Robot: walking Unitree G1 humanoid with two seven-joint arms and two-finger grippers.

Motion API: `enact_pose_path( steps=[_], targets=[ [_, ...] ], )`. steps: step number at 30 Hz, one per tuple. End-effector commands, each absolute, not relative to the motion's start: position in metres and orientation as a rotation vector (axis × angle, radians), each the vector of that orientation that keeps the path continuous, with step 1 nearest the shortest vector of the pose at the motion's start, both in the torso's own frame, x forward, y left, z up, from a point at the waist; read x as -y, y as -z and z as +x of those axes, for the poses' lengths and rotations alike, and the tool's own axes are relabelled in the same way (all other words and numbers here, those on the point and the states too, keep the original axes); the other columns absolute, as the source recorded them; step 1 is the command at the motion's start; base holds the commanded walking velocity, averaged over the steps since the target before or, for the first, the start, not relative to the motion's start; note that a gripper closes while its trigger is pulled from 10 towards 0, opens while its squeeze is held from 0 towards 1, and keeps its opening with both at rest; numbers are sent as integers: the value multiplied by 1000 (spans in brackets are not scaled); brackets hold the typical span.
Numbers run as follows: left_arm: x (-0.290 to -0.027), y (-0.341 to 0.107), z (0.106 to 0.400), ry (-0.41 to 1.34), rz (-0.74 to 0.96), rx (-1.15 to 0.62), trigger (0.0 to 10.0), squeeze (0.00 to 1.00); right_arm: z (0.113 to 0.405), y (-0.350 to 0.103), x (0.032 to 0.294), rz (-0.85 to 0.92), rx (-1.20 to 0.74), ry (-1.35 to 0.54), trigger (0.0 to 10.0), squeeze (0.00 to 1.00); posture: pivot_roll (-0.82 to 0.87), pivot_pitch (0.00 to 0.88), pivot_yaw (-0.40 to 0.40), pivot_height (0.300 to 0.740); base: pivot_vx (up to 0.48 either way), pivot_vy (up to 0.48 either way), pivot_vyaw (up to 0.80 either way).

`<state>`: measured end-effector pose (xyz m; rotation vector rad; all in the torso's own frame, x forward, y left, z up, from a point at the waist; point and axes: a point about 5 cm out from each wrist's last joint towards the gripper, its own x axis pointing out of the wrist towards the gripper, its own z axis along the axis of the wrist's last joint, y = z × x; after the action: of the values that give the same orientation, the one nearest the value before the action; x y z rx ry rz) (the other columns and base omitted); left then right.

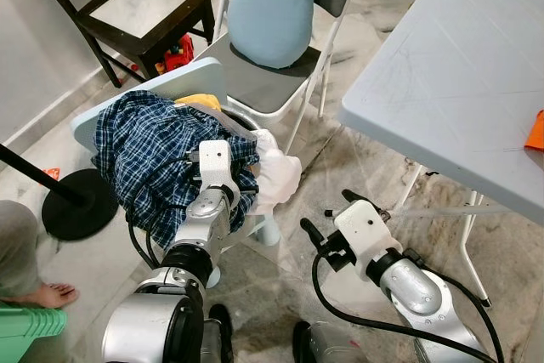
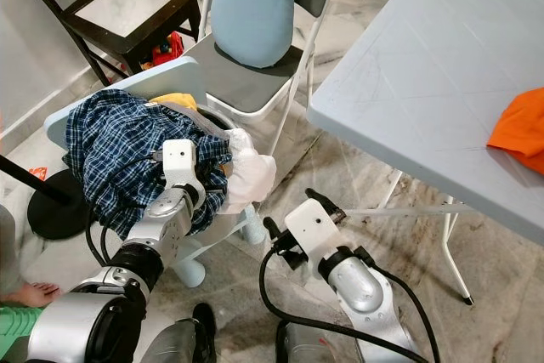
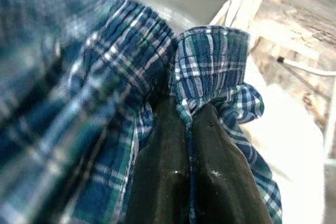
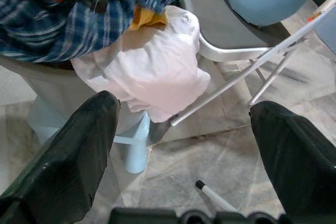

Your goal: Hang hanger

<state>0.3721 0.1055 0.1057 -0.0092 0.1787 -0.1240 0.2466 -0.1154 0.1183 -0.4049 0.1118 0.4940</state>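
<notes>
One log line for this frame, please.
left gripper: shut on plaid shirt atop stool | right gripper: open, low, facing white cloth | hanger: unseen

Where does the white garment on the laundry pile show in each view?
Left eye: white garment at the pile's right edge, beside the plaid shirt.
Right eye: same spot.
Left wrist: a pale blur, probably it, beyond the plaid.
Right wrist: centre, between the fingers.
Shared landmark: the plaid shirt.

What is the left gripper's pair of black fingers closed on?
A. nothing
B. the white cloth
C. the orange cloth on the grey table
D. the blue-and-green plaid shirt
D: in the left wrist view the left gripper has its fingers pressed together with a fold of the blue-and-green plaid shirt pinched between them.
</notes>
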Motion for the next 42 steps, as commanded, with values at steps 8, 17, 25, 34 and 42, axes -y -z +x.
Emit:
enact_pose_path(
  steps=[8, 17, 25, 34, 42],
  targets=[
    [-118, -109, 362, 231, 306, -47, 0, 0, 250, -111, 114, -400, -112, -492, 10000, 0, -113, 186, 8, 740, 0, 0, 0],
    [-112, -111, 348, 322, 408, 13, 0, 0, 251, -111, 113, -397, -105, -487, 10000, 0, -114, 192, 13, 740, 0, 0, 0],
    [-131, -87, 297, 391, 567, -5, 0, 0, 248, -107, 116, -398, -118, -485, 10000, 0, -93, 207, 2, 740, 0, 0, 0],
    [-139, -78, 272, 456, 615, -110, 0, 0, 251, -107, 115, -408, -116, -507, 10000, 0, -81, 206, -12, 740, 0, 0, 0],
    [-134, -61, 263, 522, 622, -213, 1020, 0, 252, -107, 114, -413, -115, -511, 10000, 0, -90, 201, -14, 740, 0, 0, 0]
  ],
)
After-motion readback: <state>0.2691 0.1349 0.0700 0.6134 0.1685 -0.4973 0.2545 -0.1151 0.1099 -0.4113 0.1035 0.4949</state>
